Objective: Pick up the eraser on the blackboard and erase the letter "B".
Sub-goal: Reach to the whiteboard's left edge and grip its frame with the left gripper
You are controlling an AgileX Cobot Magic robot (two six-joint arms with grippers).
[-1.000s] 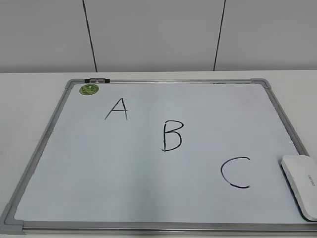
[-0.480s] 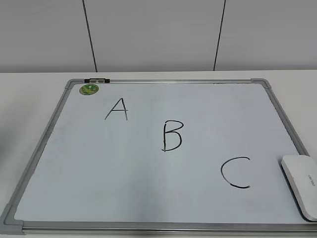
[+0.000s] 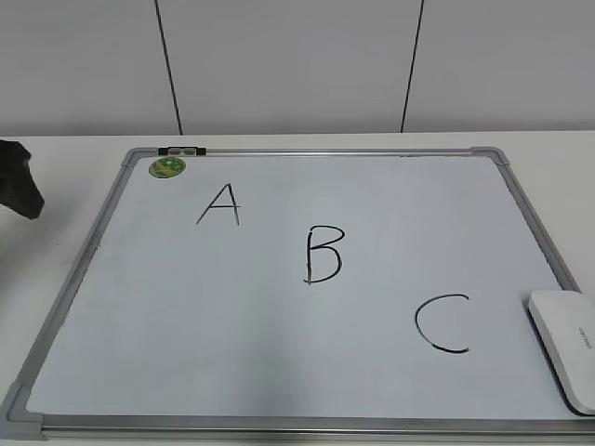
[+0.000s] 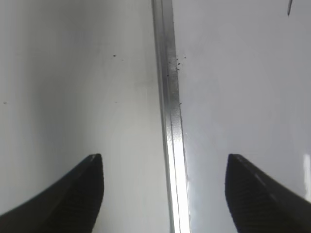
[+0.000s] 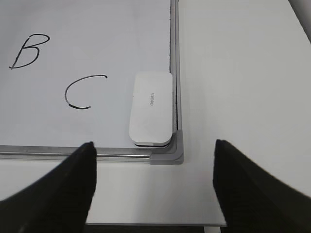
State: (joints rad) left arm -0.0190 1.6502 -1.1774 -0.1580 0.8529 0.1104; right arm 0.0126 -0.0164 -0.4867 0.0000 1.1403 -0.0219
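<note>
White eraser (image 3: 565, 346) sits flat in the blackboard's (image 3: 279, 372) near right corner, letter "B" (image 3: 323, 254) intact mid-board; both claws spread wide, empty.

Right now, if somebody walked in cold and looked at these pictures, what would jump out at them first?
The big blackboard lying flat, with black letters running diagonally: the "A" upper left, the letter "B" in the middle, the "C" lower right. Next, the eraser in the board's near right corner, and a small green sticker at the far left corner.
</note>
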